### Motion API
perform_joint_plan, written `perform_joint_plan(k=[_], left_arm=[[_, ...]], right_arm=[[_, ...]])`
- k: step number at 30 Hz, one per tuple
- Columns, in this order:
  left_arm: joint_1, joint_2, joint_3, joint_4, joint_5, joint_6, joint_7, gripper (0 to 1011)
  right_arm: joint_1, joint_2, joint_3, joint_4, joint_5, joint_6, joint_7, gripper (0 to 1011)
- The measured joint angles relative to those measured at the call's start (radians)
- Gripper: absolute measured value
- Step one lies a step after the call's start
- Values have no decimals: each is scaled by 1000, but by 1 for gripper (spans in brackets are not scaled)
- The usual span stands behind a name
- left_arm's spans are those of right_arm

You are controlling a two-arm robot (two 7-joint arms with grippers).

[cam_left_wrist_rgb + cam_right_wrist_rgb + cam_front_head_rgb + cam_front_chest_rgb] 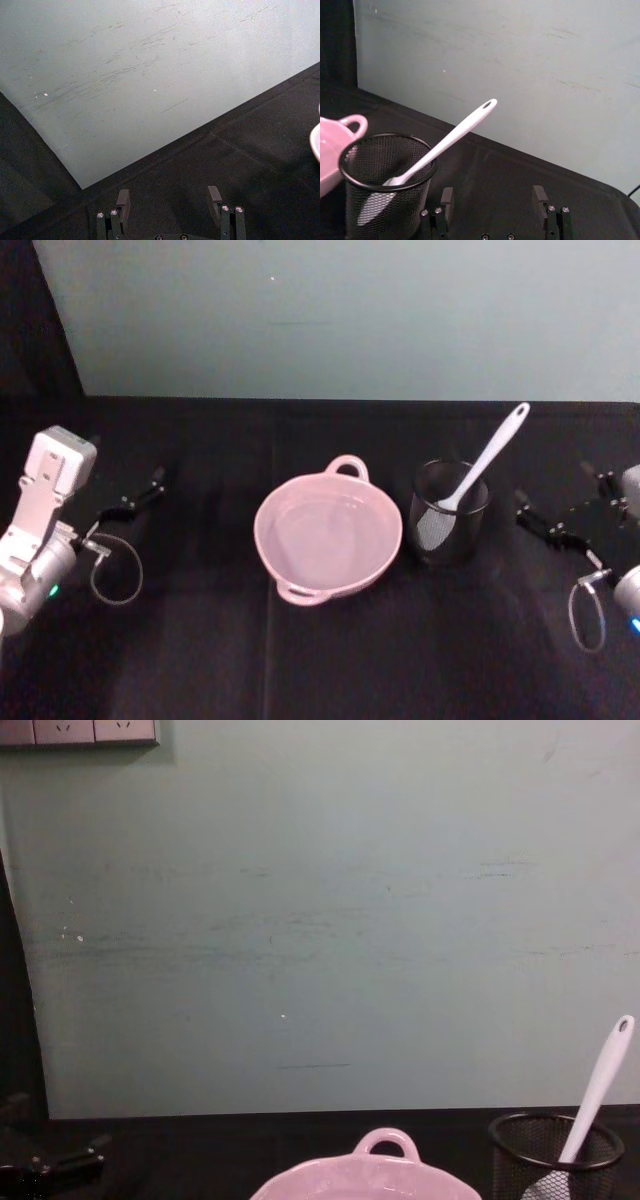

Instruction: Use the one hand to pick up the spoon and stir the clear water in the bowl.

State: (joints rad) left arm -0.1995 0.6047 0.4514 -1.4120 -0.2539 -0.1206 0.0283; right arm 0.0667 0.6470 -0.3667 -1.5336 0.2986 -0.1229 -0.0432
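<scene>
The long slim white plastic spoon [487, 458] stands blade-down in a black wire-mesh cup [450, 530]. Its flat blade rests against the mesh near the bottom, and its handle leans up over the rim, away from the robot and toward its right, with the holed end highest. Its long axis is therefore a steep diagonal, neither upright nor flat. The cup sits just beside the pale pink glossy bowl [262, 530], on that bowl's right. The bowl holds clear water [328, 532], seen as little more than faint glints. The black right gripper [493, 196] hovers low over the black cloth-covered table [320, 670] to the right of the cup. Its fingers are spread apart and hold nothing, and the cup and the leaning handle lie ahead of it, toward the robot's left. The black left gripper [169, 197] sits well apart on the far left, beyond the bowl, its fingers likewise released and empty. The right arm looks clearly nearer, and the handle tips toward its side. The pickup probably turns on closing around the upper handle, above the cup's rim, and lifting along that slant so the blade clears the mesh.
</scene>
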Motion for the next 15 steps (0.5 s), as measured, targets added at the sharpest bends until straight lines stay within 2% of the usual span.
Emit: perform_joint_plan(k=[3, 5, 6, 7, 8, 11, 13, 15], left_arm=[[0, 0, 0, 0, 0, 0, 0, 1011], [0, 0, 0, 0, 0, 0, 0, 1011], [0, 0, 0, 0, 0, 0, 0, 1011], [0, 0, 0, 0, 0, 0, 0, 1011], [0, 0, 0, 0, 0, 0, 0, 1011], [0, 0, 0, 0, 0, 0, 0, 1011], [0, 0, 0, 0, 0, 0, 0, 1011], [0, 0, 0, 0, 0, 0, 0, 1011]], right_arm=[[-61, 13, 43, -59, 45, 1, 1, 1003], [-83, 14, 58, -81, 67, 1, 8, 1003], [-100, 12, 71, -98, 92, -1, 21, 1003], [-100, 12, 71, -98, 92, -1, 21, 1003], [-110, 6, 82, -108, 122, -6, 41, 1003], [-112, -8, 91, -108, 164, -17, 80, 1003], [-94, -38, 100, -78, 229, -34, 142, 1003], [-80, -55, 103, -59, 258, -41, 173, 1003]])
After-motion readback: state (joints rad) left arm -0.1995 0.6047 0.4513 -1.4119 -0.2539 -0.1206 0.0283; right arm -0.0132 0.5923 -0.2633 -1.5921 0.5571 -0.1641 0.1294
